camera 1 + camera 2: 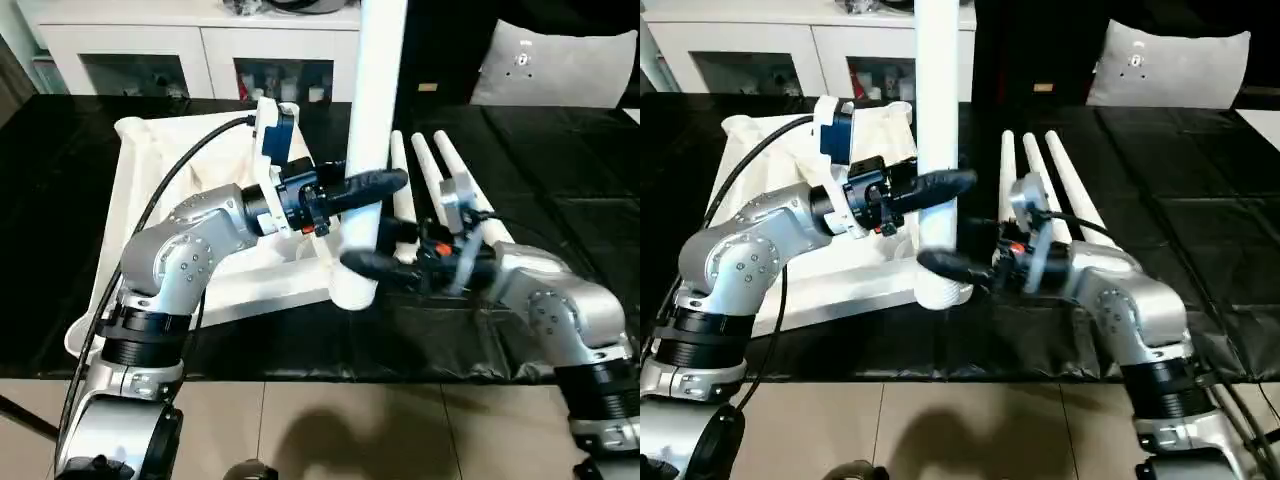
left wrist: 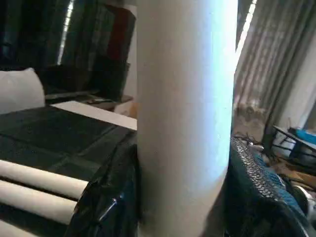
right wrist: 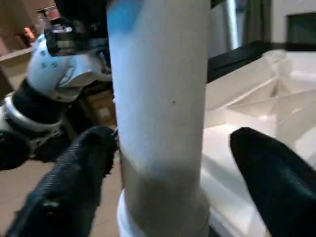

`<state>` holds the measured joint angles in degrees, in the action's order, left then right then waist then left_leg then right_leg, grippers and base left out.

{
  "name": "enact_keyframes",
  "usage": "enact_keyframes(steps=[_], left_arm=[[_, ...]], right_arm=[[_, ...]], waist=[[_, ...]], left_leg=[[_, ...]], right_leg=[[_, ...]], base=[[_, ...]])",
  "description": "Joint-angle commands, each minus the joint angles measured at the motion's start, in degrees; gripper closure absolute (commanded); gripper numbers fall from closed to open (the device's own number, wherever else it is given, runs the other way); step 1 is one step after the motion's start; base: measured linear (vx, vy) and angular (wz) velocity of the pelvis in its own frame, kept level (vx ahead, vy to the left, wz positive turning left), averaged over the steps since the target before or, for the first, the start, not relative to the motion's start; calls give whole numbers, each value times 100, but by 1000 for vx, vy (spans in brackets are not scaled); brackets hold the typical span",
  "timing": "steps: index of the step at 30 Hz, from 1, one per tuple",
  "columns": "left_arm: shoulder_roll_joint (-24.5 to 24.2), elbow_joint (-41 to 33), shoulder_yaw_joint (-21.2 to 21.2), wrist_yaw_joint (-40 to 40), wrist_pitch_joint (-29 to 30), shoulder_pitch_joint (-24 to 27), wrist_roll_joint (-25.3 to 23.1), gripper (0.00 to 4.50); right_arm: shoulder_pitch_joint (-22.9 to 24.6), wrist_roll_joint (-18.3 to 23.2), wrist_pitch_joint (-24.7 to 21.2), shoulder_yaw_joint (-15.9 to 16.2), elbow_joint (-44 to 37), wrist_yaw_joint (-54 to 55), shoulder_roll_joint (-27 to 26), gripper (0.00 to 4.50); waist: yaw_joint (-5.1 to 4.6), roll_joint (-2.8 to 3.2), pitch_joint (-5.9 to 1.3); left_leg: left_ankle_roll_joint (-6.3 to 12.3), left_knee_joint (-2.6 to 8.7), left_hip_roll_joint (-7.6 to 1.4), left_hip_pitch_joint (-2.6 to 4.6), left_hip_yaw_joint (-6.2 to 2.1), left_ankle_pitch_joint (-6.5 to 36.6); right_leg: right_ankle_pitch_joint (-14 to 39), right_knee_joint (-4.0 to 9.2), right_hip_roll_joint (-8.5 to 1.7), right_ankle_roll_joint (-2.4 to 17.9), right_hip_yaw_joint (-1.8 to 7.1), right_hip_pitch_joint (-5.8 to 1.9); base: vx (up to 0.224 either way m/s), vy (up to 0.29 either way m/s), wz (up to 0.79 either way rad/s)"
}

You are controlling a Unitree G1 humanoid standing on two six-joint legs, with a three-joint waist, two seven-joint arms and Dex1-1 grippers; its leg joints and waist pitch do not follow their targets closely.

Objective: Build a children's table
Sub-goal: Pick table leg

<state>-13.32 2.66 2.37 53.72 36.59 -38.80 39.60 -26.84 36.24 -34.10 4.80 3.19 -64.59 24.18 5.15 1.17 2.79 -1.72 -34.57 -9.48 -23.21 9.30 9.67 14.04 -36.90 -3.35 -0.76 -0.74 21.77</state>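
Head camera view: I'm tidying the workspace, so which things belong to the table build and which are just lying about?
Part of the job:
- tabletop, upside down
- upright leg, gripped by left pincer
- three spare legs lying alongside

Just lying about:
- white cabinet
- white cushion

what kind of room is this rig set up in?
Probably a home-style living or dining room, perhaps staged. A white cabinet with glass doors stands behind the black-covered table, a pale cushioned chair sits at its far side, and curtains hang beyond.
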Motion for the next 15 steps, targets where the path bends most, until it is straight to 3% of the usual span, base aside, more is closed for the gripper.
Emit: enact_keyframes(steps=[1,6,15], left_arm=[[-52,-167,74,113,-53,-44,-16,264],[-116,-268,219,318,-96,-36,-68,264],[-141,-395,370,454,-61,2,-62,264]], right_arm=[[-152,135,-141,22,6,-280,109,6],[-265,-45,54,194,173,-505,221,0],[-389,-183,151,327,336,-894,269,0]], waist=[[10,-95,-392],[9,-88,-383],[14,-87,-390]], left_leg=[[415,302,-269,142,-43,356],[364,310,-284,153,-44,419],[403,297,-282,154,-38,385]], right_leg=[[-693,372,-378,1579,153,-290],[-455,383,-386,1592,151,-270],[-558,369,-380,1649,147,-267]], base=[[0,0,0],[0,0,0],[0,0,0]])
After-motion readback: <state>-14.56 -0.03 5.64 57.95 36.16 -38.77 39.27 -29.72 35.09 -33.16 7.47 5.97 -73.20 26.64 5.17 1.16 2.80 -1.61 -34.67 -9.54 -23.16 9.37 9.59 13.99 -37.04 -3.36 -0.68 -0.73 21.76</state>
